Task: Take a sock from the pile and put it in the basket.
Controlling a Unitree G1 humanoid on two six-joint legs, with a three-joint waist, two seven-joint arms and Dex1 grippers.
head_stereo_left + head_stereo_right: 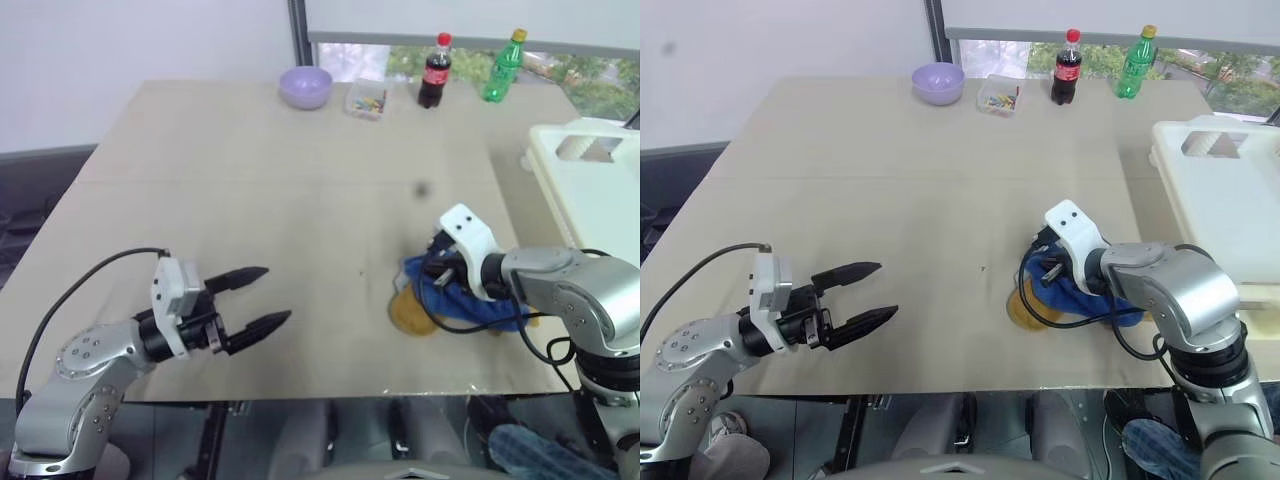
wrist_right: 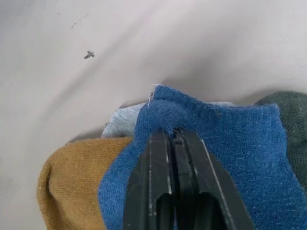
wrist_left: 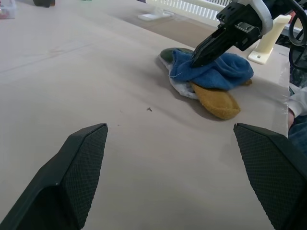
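The pile (image 1: 455,305) lies near the table's front right edge: a bright blue sock (image 2: 230,139) on top, a mustard yellow sock (image 2: 72,182) beside it and a dark green one (image 2: 288,115) behind. My right gripper (image 3: 197,60) points down into the pile, shut on a pinched fold of the blue sock. My left gripper (image 1: 277,294) hovers open and level over bare table to the left of the pile, holding nothing. The cream-white basket (image 1: 590,180) stands at the table's right edge, beyond the pile.
Along the far edge of the table (image 1: 250,200) stand a lilac bowl (image 1: 305,87), a small clear box (image 1: 365,100), a cola bottle (image 1: 434,70) and a green bottle (image 1: 504,66). Black cables loop around my right wrist close to the pile.
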